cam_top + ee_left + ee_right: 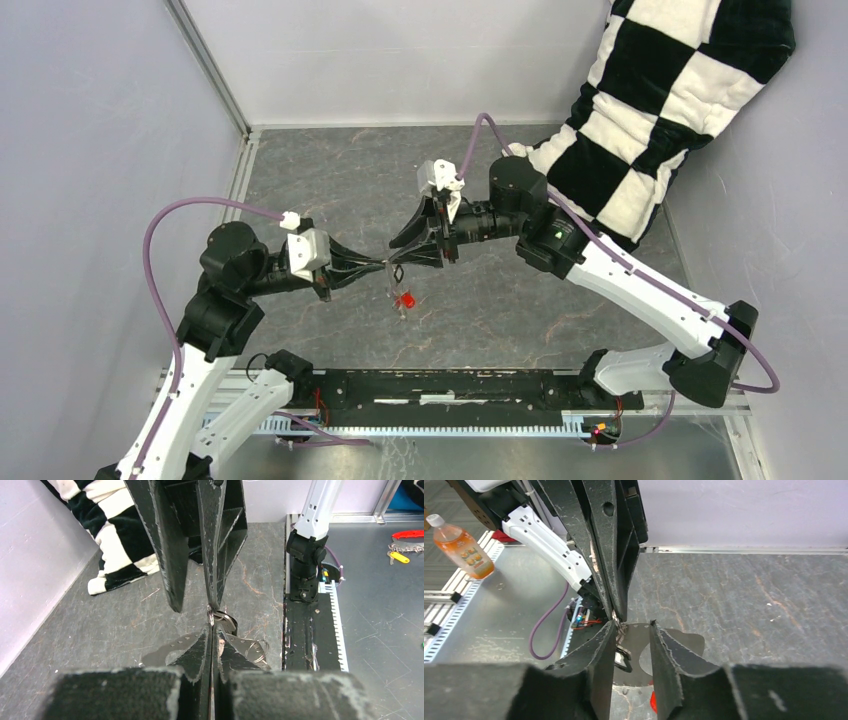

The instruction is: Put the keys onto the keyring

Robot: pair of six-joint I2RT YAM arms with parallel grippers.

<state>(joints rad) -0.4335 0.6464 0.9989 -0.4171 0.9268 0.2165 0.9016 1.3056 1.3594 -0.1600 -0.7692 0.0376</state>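
Note:
My left gripper (385,263) (212,626) is shut on the thin metal keyring (224,619), held above the table; the ring also shows in the right wrist view (620,628). The black key (398,272) (623,658) hangs just under the ring. The red key (405,300) (653,701) is lower; I cannot tell whether it hangs or lies on the table. My right gripper (396,247) (633,632) is open, tip to tip with the left one. Its left finger (604,650) is beside the ring and the black key.
A black-and-white checkered cushion (660,100) (115,540) leans in the far right corner. The black rail (450,385) runs along the near edge. An orange bottle (461,545) and red (407,534) and yellow (400,557) items lie off the table.

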